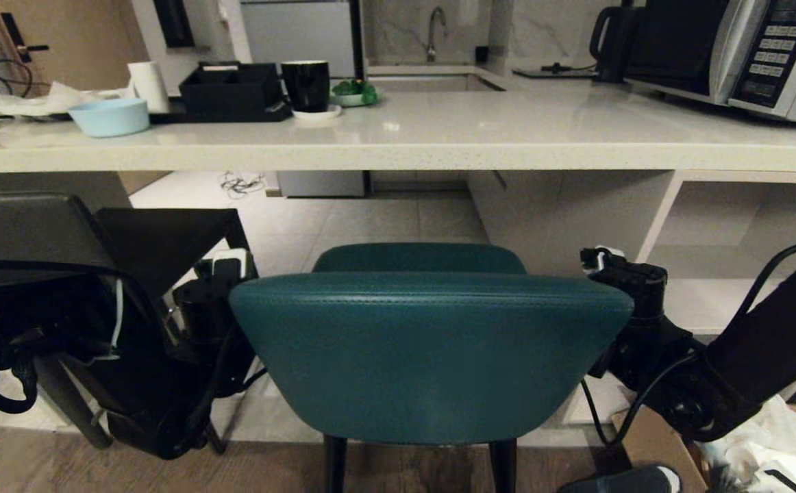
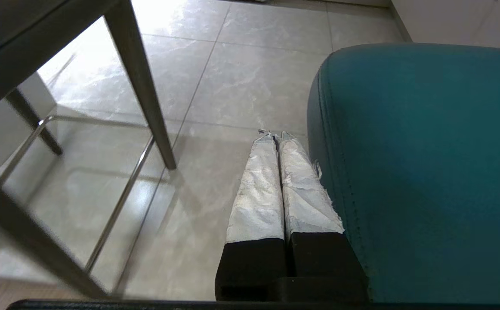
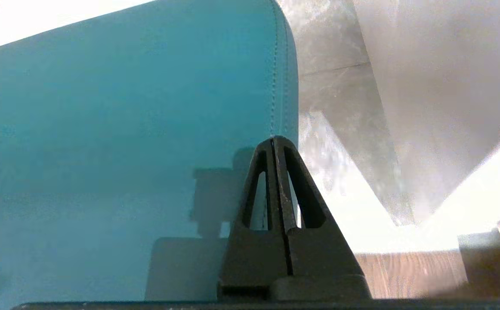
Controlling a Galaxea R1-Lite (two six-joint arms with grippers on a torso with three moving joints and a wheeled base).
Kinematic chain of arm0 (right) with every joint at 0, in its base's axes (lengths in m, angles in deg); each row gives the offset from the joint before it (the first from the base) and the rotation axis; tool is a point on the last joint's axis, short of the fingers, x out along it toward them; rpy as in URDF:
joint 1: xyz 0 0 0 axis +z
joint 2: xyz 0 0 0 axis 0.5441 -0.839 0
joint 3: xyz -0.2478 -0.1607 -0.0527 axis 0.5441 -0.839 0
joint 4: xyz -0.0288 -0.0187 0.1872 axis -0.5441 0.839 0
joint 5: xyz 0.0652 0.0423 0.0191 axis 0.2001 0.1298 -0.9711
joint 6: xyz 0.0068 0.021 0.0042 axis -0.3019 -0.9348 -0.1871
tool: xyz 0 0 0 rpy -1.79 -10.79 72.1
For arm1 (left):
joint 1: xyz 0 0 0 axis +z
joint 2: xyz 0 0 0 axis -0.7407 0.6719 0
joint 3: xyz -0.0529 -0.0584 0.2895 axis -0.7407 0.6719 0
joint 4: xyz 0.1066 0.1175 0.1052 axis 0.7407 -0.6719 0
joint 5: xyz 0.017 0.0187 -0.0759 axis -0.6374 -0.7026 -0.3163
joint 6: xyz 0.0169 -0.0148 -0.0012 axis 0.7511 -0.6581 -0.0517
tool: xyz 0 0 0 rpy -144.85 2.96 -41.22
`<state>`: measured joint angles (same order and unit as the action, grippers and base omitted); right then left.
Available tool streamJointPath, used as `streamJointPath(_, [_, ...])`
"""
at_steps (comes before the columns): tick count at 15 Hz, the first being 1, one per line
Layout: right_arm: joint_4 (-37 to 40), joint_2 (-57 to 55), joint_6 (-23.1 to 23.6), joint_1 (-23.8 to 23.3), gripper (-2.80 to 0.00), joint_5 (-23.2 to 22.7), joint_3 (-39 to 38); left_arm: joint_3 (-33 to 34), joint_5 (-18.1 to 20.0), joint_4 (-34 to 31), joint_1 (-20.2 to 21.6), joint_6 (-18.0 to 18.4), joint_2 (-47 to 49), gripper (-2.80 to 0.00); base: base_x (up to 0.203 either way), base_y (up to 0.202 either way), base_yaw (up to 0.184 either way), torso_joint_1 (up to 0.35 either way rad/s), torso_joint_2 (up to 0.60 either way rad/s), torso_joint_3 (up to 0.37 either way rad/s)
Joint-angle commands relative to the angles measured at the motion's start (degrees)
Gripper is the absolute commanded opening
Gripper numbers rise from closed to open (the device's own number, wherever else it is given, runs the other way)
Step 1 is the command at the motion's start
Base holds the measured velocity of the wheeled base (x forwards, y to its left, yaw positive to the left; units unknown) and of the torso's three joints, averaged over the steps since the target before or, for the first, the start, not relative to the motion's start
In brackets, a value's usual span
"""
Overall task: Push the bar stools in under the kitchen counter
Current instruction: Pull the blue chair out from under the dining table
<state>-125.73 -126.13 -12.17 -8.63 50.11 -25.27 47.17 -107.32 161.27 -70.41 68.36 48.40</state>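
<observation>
Teal stool stands short of the worktop, flanked by left tool and right tool, both pressed together and empty; grey stool looks partly under.

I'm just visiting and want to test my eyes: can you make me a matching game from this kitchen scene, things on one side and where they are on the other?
Things:
1. teal stool
2. dark stool
3. microwave
4. light blue bowl

Places:
A. on the counter, toward its right end
B. at the left, beside the robot's left arm
C. on the counter, toward its left end
D. in the middle, between the left gripper and the right gripper, both shut

Pairs: 1-D, 2-B, 3-A, 4-C
</observation>
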Motion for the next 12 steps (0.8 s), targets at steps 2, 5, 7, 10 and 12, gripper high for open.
streamJointPath(2, [-0.44,0.52,-0.2,4.41,-2.8,0.14,-0.67,0.09,-0.12,0.64,-3.3,-0.05,-0.21,-2.8,-0.196,0.0,0.0,0.002,0.01,0.005])
streamJointPath(5, [-0.62,0.73,-0.21,4.5,-2.8,0.18,-1.78,0.01,-0.21,0.64,-3.3,-0.05,-0.04,-2.8,-0.195,0.0,-0.001,0.003,0.0,0.004])
streamJointPath(7, [-0.62,1.22,-0.21,4.5,-2.8,0.16,-2.27,-0.08,-0.21,0.55,-3.3,-0.05,0.14,-2.8,-0.192,0.0,0.0,0.007,0.0,0.002])
streamJointPath(10, [-0.62,1.22,-0.25,4.5,-2.8,0.16,-2.27,-0.08,-0.26,0.64,-3.3,-0.01,0.31,-2.8,-0.194,0.0,-0.003,0.0,0.01,0.003])
streamJointPath(12, [-0.62,1.22,-0.21,4.5,-2.8,0.16,-2.27,-0.08,-0.21,0.61,-3.25,0.04,0.4,-2.8,-0.154,0.0,-0.002,-0.005,0.0,0.005])
